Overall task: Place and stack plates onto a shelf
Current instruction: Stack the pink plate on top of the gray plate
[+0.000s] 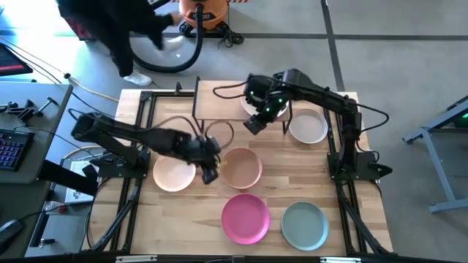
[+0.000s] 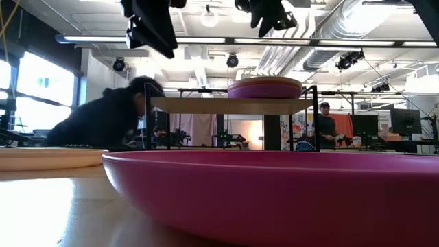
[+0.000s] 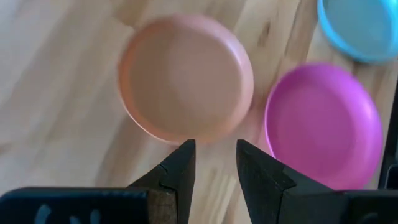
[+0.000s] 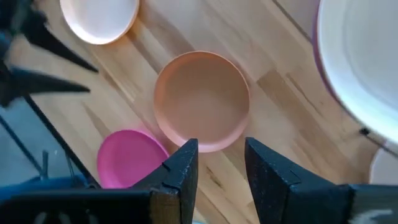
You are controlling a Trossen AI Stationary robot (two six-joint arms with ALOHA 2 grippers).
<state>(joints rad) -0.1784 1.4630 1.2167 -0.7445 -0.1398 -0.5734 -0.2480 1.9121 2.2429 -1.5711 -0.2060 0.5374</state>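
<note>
Nearest the table's front edge lie the magenta plate (image 1: 245, 217) and the pale teal plate (image 1: 304, 225), untouched. Behind them, mid-table, the left gripper (image 1: 208, 173) hangs with fingers spread and empty at the rim of the tan-pink plate (image 1: 241, 167), apparently passing on to the magenta plate, the next pick: it calls for lowering to pinch the magenta rim. Farther back, the right gripper (image 1: 254, 124), fingers apart and empty, hovers before the shelf (image 1: 219, 101), which already carries plates, possibly two; it may crowd delivery.

No text, label or number can be read anywhere.
</note>
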